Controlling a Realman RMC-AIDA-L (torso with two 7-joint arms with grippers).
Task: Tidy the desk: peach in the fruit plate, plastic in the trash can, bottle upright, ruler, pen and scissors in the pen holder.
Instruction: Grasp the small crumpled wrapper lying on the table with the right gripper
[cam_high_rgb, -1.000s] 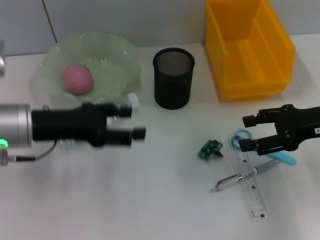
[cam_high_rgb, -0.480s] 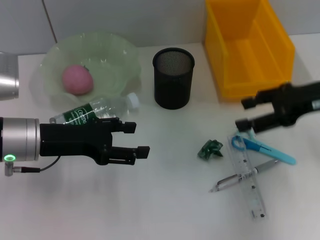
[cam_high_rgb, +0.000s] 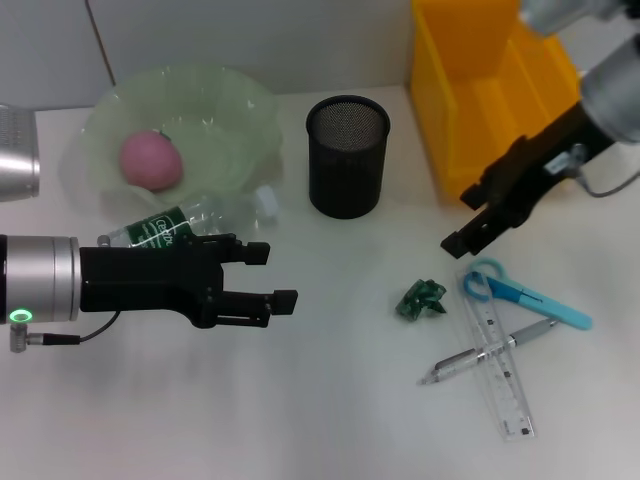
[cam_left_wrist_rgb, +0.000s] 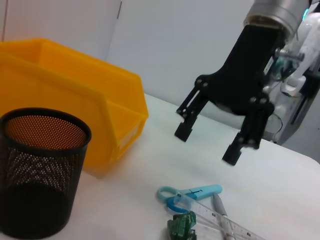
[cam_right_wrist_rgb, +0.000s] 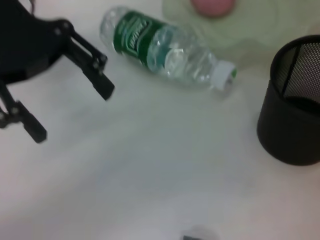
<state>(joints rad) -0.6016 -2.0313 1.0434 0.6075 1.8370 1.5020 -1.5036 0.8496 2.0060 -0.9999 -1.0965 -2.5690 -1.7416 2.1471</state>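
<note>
The pink peach lies in the green fruit plate. The clear bottle lies on its side in front of the plate, also in the right wrist view. My left gripper is open and empty, just in front of the bottle. The green plastic scrap, blue scissors, ruler and pen lie on the table at the right. My right gripper is open and empty, raised above the table between the scissors and the yellow bin.
The black mesh pen holder stands at the back middle, between plate and bin. The left wrist view shows the holder, the bin, the scissors and the right gripper above them.
My right gripper has swung back from over the scissors toward the bin. My left gripper has drawn forward off the bottle, which now shows, then held still.
</note>
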